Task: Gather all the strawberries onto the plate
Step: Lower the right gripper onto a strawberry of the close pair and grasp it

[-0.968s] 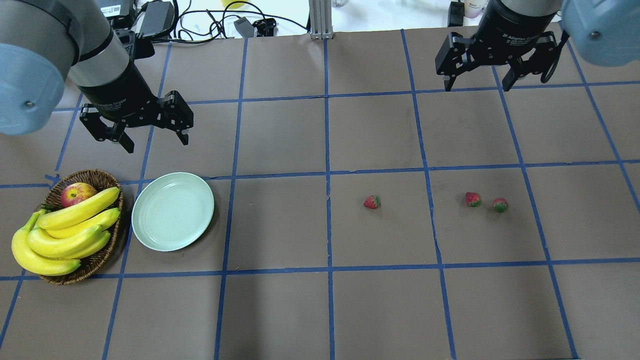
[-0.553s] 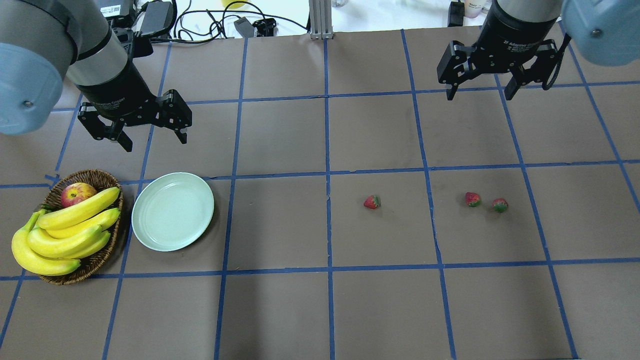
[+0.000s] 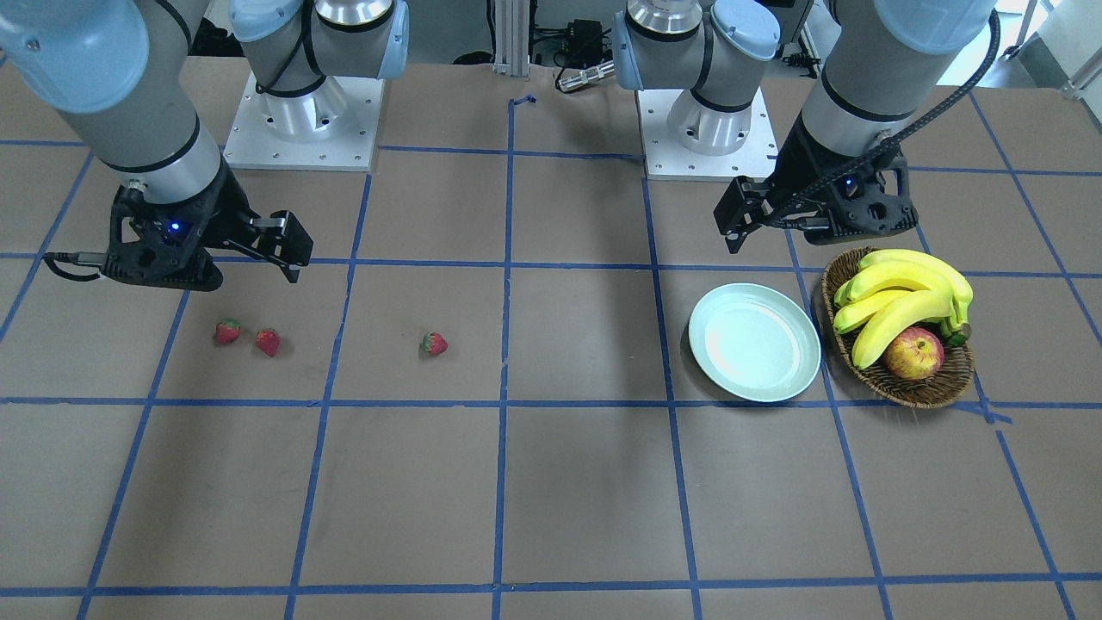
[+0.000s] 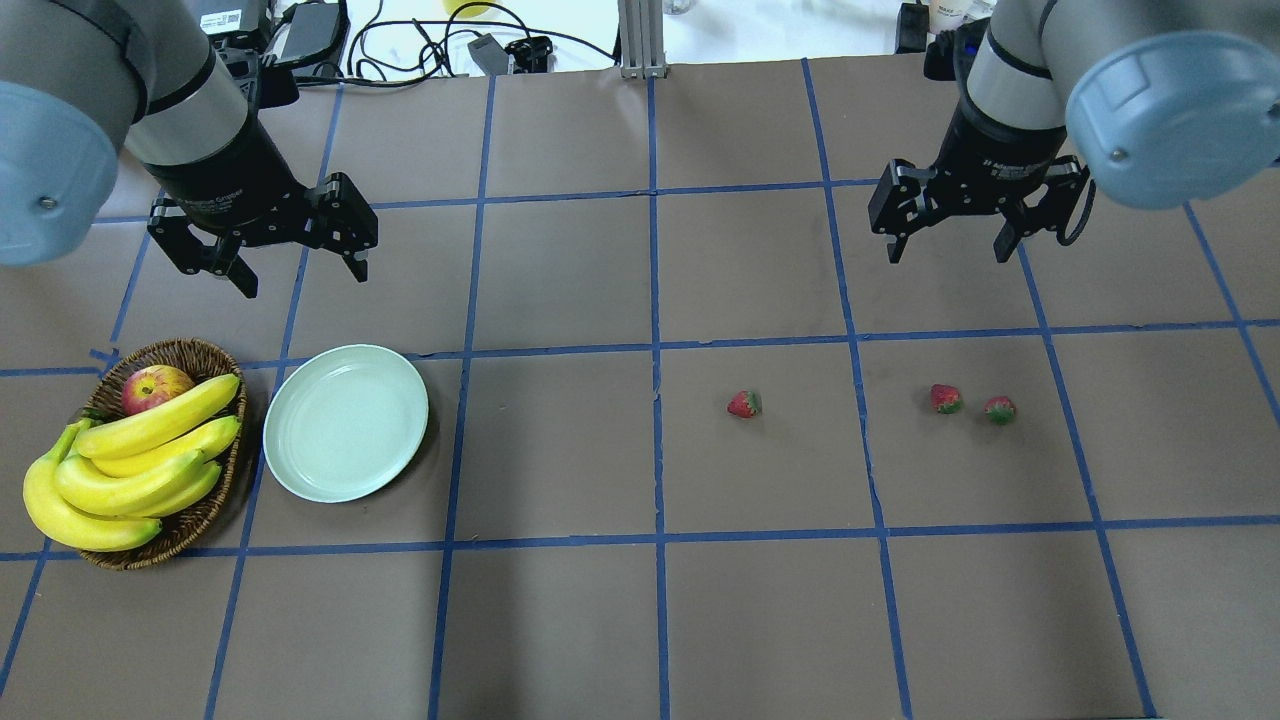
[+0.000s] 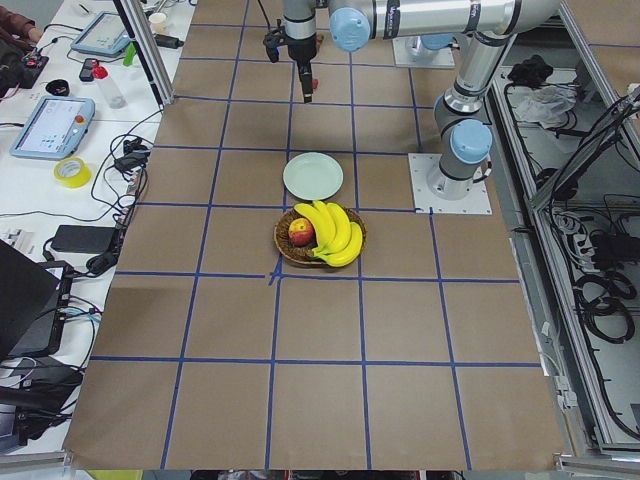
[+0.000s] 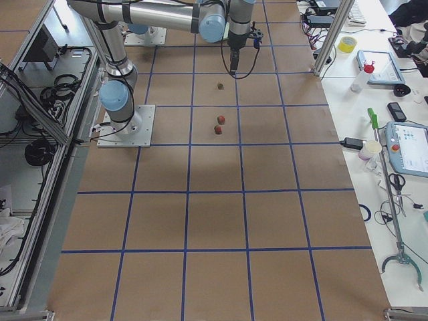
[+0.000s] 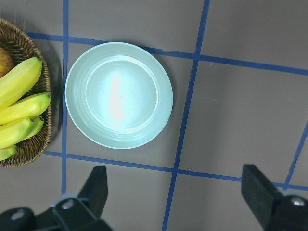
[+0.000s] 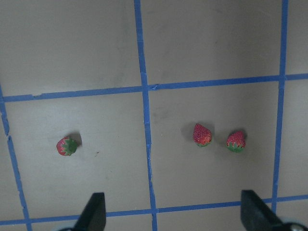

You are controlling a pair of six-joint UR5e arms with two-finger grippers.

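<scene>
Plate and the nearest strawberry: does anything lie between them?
Nothing. In the overhead view the stretch from the plate to the nearest strawberry is bare brown table cover, crossed only by blue tape lines.

L wrist view: basket (image 7: 26,155) & apple (image 7: 4,60) cut off at L edge, left gripper (image 7: 174,171) by bottom edge.

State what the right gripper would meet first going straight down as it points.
The right gripper probably meets the bare brown paper-covered table, just short of two small red strawberries; depth is unclear.
</scene>
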